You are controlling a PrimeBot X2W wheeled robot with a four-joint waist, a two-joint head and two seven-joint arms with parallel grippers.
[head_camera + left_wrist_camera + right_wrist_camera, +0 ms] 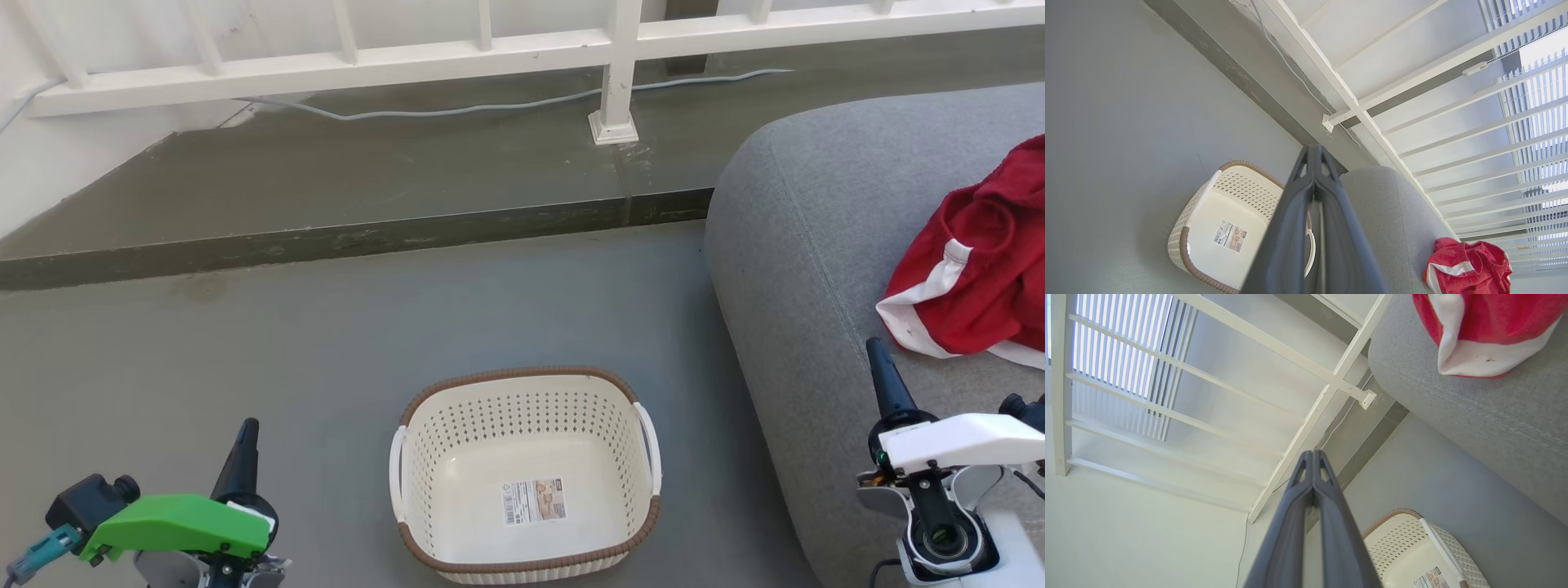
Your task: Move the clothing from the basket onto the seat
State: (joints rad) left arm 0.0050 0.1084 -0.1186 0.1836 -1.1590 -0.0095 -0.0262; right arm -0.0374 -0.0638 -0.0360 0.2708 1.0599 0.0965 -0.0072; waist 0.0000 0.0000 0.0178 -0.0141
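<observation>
The red clothing [971, 261] lies crumpled on the grey seat [800, 245], and the head view's right edge cuts off its far side. The cream basket [514, 372] stands on the floor beside the seat, its label [535, 501] on a bare bottom. The left gripper [247, 429] and right gripper [875, 351] are closed, gripping nothing. In the left wrist view the fingers hide one basket corner, and window blinds [1535, 102] appear behind the railing [408, 61].

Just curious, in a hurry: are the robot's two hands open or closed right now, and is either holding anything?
Left hand: dark fingers closed together, holding nothing.
Right hand: dark fingers closed together, holding nothing.
</observation>
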